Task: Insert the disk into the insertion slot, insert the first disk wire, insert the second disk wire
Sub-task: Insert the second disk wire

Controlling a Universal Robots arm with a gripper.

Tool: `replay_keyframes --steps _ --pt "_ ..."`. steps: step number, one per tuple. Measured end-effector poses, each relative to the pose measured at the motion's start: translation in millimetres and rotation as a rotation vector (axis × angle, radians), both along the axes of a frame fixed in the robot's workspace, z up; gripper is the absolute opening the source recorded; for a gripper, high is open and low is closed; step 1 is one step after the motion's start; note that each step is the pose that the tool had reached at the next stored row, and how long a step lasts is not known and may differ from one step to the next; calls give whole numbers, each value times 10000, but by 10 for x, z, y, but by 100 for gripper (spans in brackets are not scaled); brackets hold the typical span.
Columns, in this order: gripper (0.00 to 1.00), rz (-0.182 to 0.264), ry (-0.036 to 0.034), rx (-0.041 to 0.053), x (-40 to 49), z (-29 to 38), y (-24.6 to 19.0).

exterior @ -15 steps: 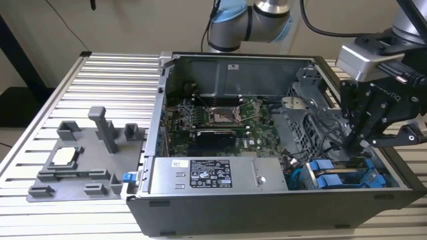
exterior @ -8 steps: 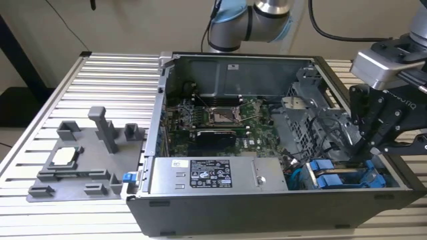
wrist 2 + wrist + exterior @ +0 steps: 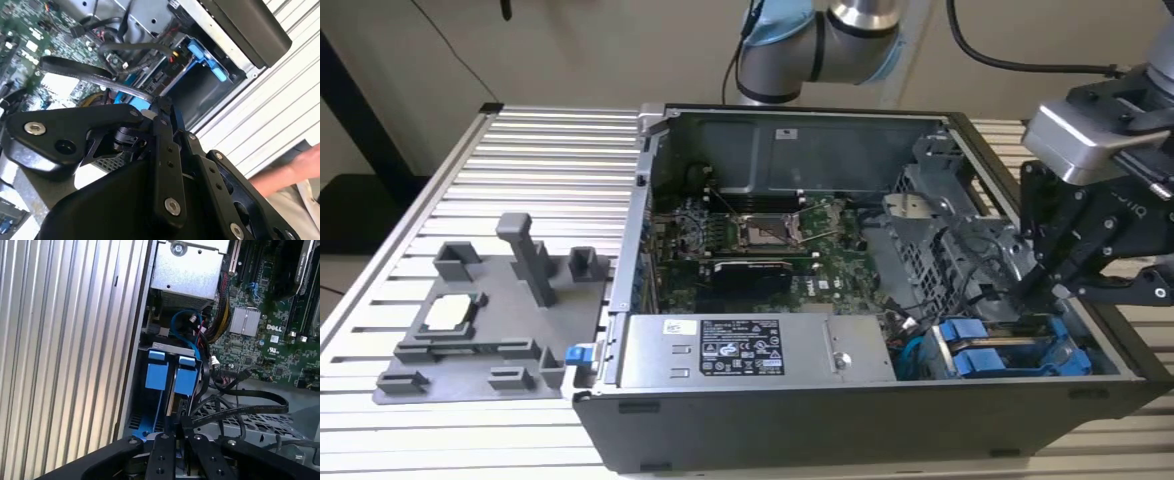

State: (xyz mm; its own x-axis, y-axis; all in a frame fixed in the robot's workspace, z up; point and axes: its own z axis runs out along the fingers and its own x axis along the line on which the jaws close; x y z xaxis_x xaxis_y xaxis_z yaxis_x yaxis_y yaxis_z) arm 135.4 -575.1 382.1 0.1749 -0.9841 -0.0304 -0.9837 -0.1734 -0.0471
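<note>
Nearest in both wrist views, the pincer [image 3: 176,429] shows its black linkage arms converging to fingertips drawn narrow. They are closed on the end of a flat black disk wire [image 3: 240,410], which loops away over the grey metal cage and comes back to the tips. In the second wrist view the same disk wire [image 3: 95,80] runs as a long dark band straight into the pincer [image 3: 159,106].

The disk [image 3: 185,381] stands edge-on in the insertion slot [image 3: 165,347]. Its bright blue carrier frame and handle tab face outward, and its silver body is hidden from these angles. A second blue carrier [image 3: 156,376] sits just beside it in the same grey sheet-metal cage. The pincer's tips hang just beside both carriers; whether they touch either one I cannot tell.

In the exterior view the open computer case [image 3: 761,420] rests on the slatted aluminium bench [image 3: 560,160], toward the exterior view's right edge. The disk [image 3: 991,360] lies in the case's near corner on that side, next to the silver power-supply box [image 3: 740,350]. The pincer [image 3: 1045,297] reaches down into the case just above the blue carriers. The green motherboard [image 3: 747,235] fills the case's middle. A grey moulded fixture [image 3: 474,330] lies near the bench's opposite edge, well apart from the case. A person's hand [image 3: 295,170] appears blurred over the bench slats in the second wrist view.
</note>
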Motion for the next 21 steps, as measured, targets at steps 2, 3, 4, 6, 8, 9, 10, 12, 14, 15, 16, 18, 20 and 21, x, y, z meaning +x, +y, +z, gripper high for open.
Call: replay_keyframes --steps 2,3,4,6,8,9,10,12,14,15,16,18,20,21 --pt "16 -66 0 277 0 -2 0" --pt "16 -104 -1 391 0 -2 0" --pt "16 -156 -2 439 0 -3 -2" --pt "16 -257 61 437 3 -4 -12" --pt "16 -291 170 433 8 -5 -19" --pt "16 -312 207 434 11 -7 -21" --pt "16 -347 226 434 11 -10 -21" --pt "16 -530 225 434 12 -19 -22" --pt "16 -874 218 441 12 -36 -22" --pt "16 -1043 214 441 13 -43 -22" --pt "16 -1167 212 442 13 -51 -22" --pt "16 -1232 229 443 22 -64 -23" --pt "16 -1235 320 434 53 -72 -24" --pt "16 -1236 383 434 73 -77 -25"
